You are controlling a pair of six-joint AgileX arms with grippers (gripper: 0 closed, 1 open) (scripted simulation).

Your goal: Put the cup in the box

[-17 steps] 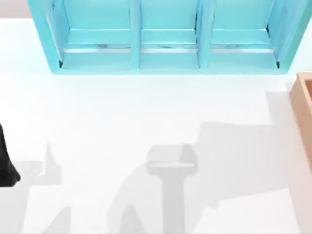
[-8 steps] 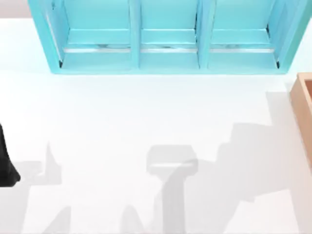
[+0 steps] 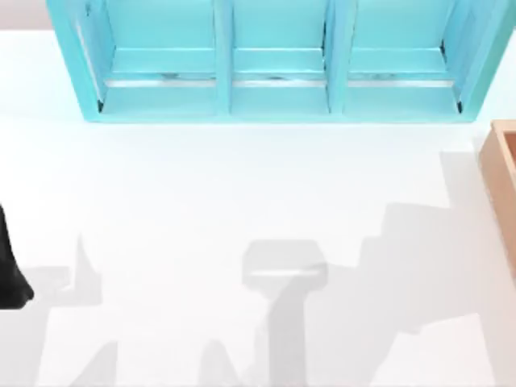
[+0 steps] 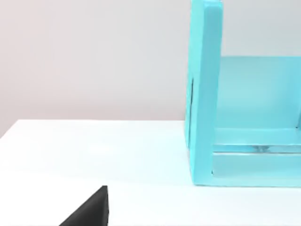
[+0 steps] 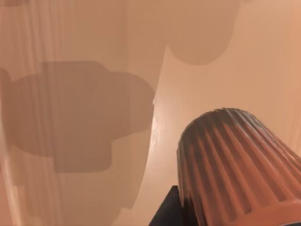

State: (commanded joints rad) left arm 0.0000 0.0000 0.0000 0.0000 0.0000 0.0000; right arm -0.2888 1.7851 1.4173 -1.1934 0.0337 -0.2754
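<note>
The shadows on the desk (image 3: 242, 201) have shifted toward the box (image 3: 501, 173) over the last second and now hold still. In the right wrist view the cup (image 5: 235, 165) hangs inside the box's orange-brown interior, seemingly clamped in the right tool; release looks imminent. The left tool (image 4: 89, 212) sits parked at the desk's left edge; whether its fingers are apart, I cannot tell.

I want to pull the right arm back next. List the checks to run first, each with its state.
1. Cup is over the box inside, right wrist view: ok.
2. Cup let go: cannot tell.
3. Cup resting on the box floor: cannot tell.
4. Left arm parked at the table's left edge: ok.
5. Shelf apart from the box, top view: ok.
</note>
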